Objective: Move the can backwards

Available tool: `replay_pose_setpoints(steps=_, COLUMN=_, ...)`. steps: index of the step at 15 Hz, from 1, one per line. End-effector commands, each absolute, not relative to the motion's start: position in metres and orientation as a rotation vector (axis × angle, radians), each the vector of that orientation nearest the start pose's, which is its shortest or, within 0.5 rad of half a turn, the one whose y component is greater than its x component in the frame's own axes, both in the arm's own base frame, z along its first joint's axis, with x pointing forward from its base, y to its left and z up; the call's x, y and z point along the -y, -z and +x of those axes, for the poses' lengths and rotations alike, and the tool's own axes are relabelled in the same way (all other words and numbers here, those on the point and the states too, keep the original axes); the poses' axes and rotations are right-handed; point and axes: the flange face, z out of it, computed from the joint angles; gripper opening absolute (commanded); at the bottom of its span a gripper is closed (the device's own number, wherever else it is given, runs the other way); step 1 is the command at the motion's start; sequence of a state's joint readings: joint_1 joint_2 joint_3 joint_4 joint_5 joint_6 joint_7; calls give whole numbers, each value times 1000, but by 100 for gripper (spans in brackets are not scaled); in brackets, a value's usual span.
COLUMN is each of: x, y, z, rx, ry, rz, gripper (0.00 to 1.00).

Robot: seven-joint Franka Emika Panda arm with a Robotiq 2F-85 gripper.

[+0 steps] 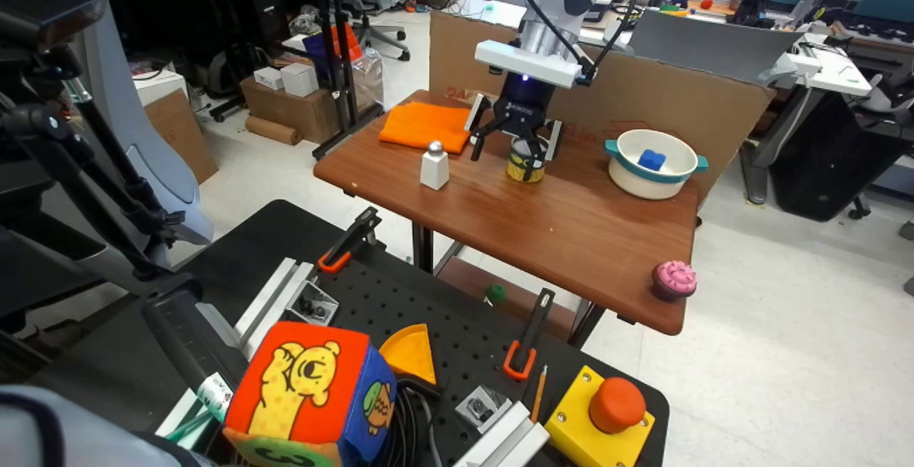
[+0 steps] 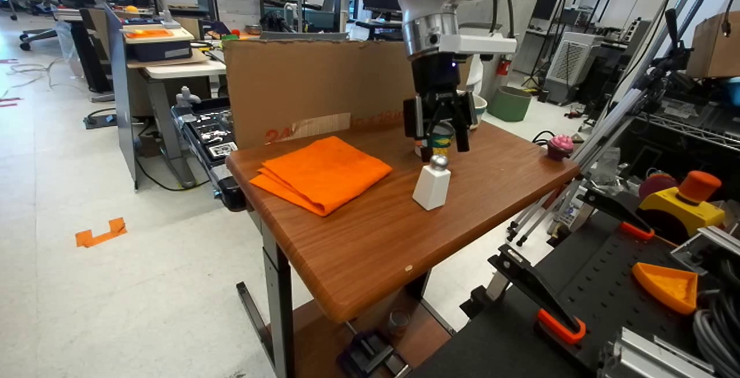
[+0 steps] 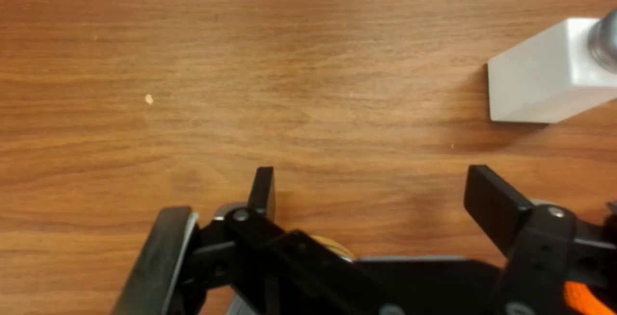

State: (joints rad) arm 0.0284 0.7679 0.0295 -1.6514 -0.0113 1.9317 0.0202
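Our gripper [image 1: 503, 161] stands with its jaws wide apart. We see the can [image 1: 515, 170] upright on the desk [image 1: 546, 228], partly hidden by one jaw, between the white shaker [image 1: 434, 170] and the bowl [image 1: 643, 185].

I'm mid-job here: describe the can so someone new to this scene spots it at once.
Find the brown table in an exterior view, then look between the white shaker and the teal-handled pot. The can stands upright there, partly hidden by the open claw. Unlike those mostly white neighbours, it is a short cylinder with a yellow label and dark band.
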Motion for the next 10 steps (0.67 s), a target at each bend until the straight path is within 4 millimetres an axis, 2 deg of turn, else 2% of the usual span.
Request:
replay_pose_setpoints(steps=1, x=-48, y=-134, z=649, rx=114, ry=-560, rz=-3072, gripper=100)
replay_pose_setpoints(steps=6, x=-72, y=-153, z=691, rx=118, ry=-295, rz=-3078, gripper=100)
replay_pose_setpoints(steps=10, x=-86, y=-154, z=703, rx=147, ry=-225, rz=-3079, gripper=100)
